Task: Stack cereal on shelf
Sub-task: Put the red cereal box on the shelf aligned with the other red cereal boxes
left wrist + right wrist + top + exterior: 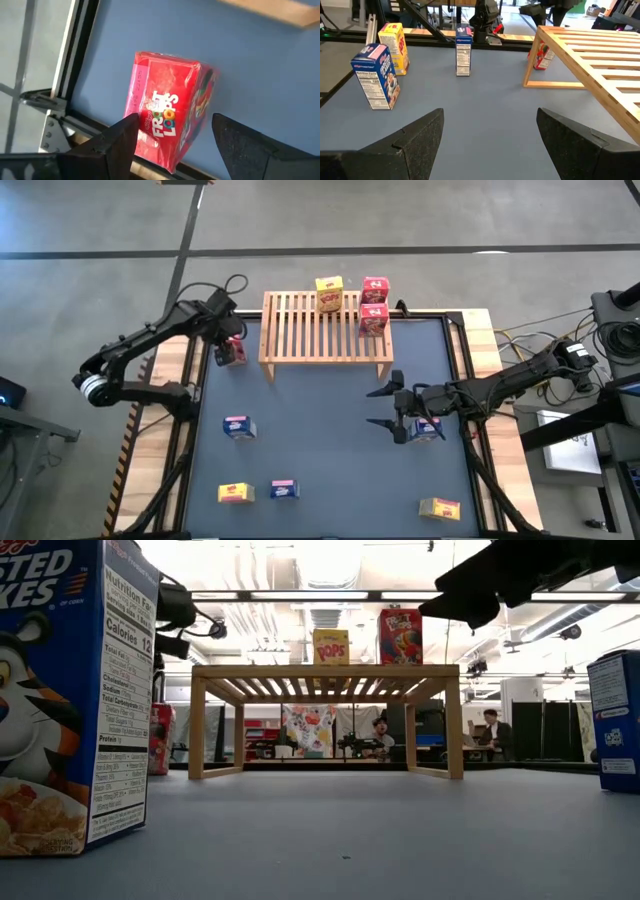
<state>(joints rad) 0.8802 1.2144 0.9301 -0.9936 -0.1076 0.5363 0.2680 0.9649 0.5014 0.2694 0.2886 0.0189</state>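
Three boxes up on the shelf (327, 326) so far: a yellow box (329, 293) at the middle of the back edge and two red boxes (374, 305) toward its far right end. Rest of the slatted top bare. No containers anywhere, only the rack as holder.

Six boxes left on the desk (330, 450). Third red box (167, 122) below the left fingers (125, 135), spread wide above it, not clamped; left gripper (226, 340) low beside the shelf's left leg. Probably the pick in hand.

Right gripper (389, 408) out over the open desk in front of the shelf, fingers (420, 137) apart, nothing between them. One blue box (428, 429) just behind those fingers, under the wrist. Ahead of them, well apart: another blue box (375, 75), a yellow box (394, 48) beyond it, a third blue box (463, 49) farther off. Last yellow box (440, 508) at the near right corner, away from both arms.

Roughly a third done; six lifts to go.
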